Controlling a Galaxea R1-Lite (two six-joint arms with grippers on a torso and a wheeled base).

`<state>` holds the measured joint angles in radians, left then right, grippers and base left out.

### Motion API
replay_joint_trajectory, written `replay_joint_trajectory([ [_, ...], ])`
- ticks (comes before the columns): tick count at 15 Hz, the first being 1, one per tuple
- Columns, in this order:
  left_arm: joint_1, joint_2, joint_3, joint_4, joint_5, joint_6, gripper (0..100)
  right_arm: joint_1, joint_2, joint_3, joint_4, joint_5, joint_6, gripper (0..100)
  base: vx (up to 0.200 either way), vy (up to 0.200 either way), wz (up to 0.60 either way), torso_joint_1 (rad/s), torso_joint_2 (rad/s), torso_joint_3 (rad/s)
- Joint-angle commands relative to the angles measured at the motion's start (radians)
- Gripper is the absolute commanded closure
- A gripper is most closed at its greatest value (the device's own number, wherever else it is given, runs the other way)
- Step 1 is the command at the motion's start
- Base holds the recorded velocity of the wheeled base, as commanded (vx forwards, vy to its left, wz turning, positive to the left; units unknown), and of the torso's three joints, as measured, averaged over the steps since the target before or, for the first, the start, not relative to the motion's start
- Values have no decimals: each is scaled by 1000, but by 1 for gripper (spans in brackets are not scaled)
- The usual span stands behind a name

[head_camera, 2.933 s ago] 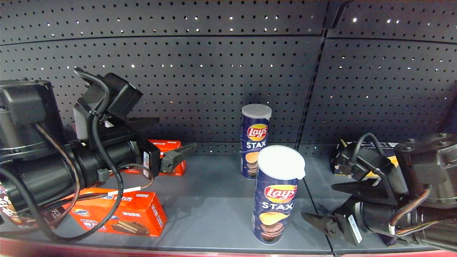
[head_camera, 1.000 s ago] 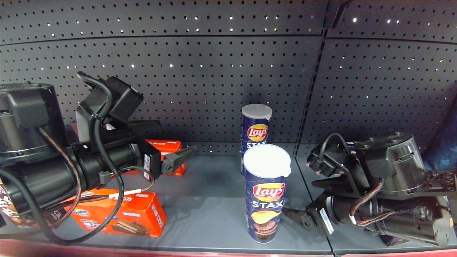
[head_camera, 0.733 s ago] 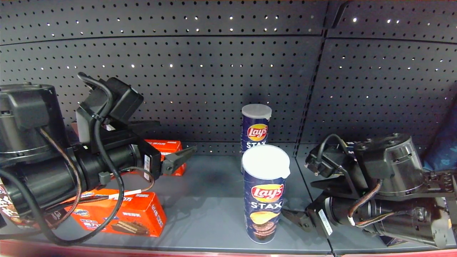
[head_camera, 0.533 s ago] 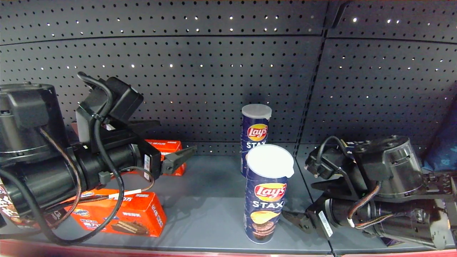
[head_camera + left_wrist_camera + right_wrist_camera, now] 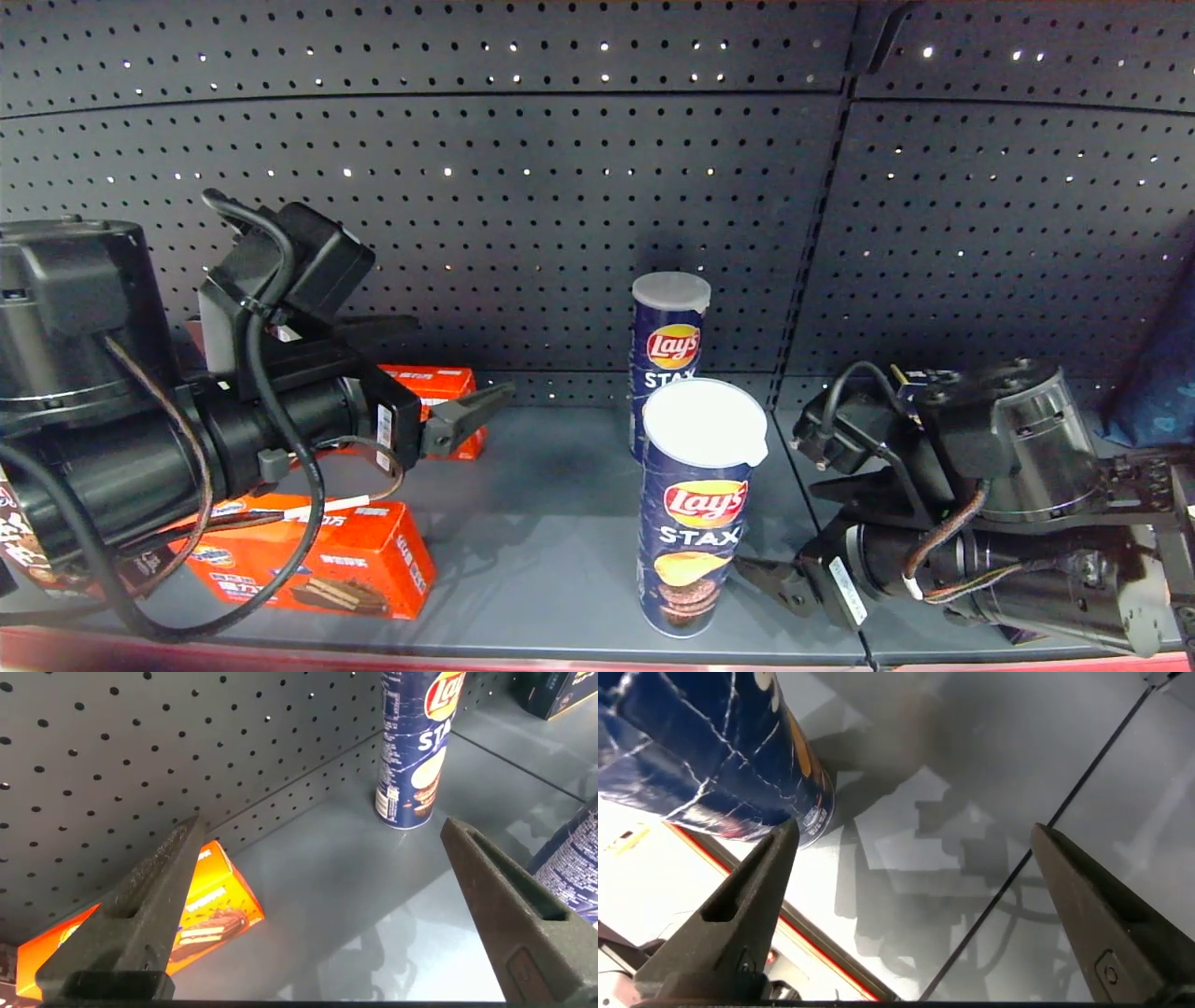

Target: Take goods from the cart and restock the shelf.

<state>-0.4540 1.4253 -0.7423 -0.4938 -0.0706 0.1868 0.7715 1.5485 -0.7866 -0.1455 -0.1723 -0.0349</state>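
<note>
So the front chip can is found standing upright on the shelf, close to the front edge and directly ahead of a second chip can that's parked back near the pegboard wall. A tidy front-to-back row seems to be what's being built, which would explain why it's lined up like that and not dropped off to the side.

The right gripper is kept low at shelf level just beside the front can's base, jaws spread wide with nothing between them. In the right wrist view the can is seen just outside one jaw, not in the gap. Actual contact can't be told. The can looks to be let go and left standing on its own.

The left gripper is held above the shelf over by the orange boxes, jaws also wide apart and empty, probably just parked out of the way.

Looks-wise, it's a tall dark-blue tube with a white plastic lid, and chips are pictured low on the label. Being tall and narrow, it could be tipped easily by a bump.
</note>
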Motion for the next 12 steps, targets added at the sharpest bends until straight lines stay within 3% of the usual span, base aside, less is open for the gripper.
replay_joint_trajectory([
  [1, 0, 0, 0, 0, 0, 0, 0, 2, 7, 0, -2, 1, 0, 0, 0, 0, 0, 0, 0, 0],
  [12, 0, 0, 1, -2, 0, -1, 0, -32, -77, -16, -16, -7, 1, 0, 0, 0, 0, 0, 0, 0],
])
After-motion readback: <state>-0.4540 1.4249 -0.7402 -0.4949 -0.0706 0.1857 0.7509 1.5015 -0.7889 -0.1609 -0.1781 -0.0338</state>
